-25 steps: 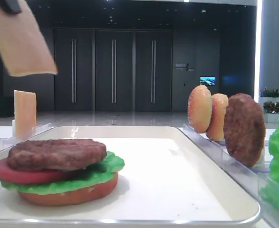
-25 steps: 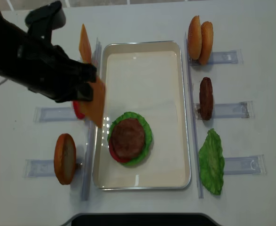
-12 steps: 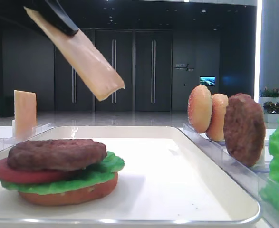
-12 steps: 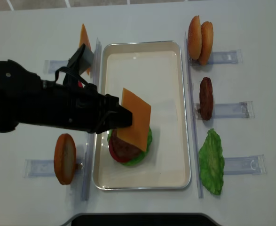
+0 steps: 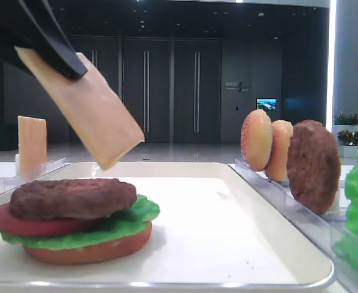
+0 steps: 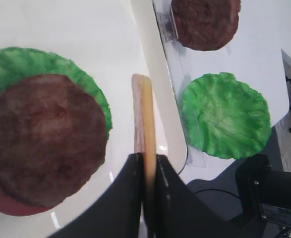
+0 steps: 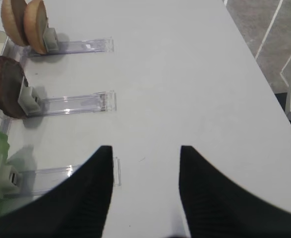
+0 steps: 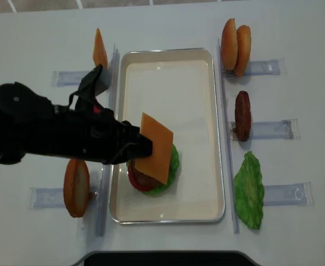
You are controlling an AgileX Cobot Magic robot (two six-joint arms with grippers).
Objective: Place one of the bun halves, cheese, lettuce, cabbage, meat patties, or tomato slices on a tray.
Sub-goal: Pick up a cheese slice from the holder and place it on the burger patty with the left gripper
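My left gripper (image 8: 140, 145) is shut on the edge of a pale tan cheese slice (image 8: 154, 147). It holds the slice tilted in the air above the stack on the white tray (image 8: 173, 72). That stack has a brown meat patty (image 5: 72, 196) on top, over a tomato slice (image 5: 8, 221), lettuce (image 5: 127, 221) and an orange-brown bun base (image 5: 87, 250). In the left wrist view the cheese (image 6: 144, 114) shows edge-on between the jaws, beside the patty (image 6: 41, 134). My right gripper (image 7: 145, 148) is open over bare table, holding nothing.
Clear racks flank the tray. On the right stand two bun halves (image 8: 235, 40), a patty (image 8: 242, 115) and a lettuce leaf (image 8: 249, 191). On the left are an orange cheese slice (image 8: 99, 51) and a bun half (image 8: 76, 187).
The left arm carried the cheese from the tray's left edge to over the stack, then lowered it a little toward the patty. The right gripper's earlier state is not shown.
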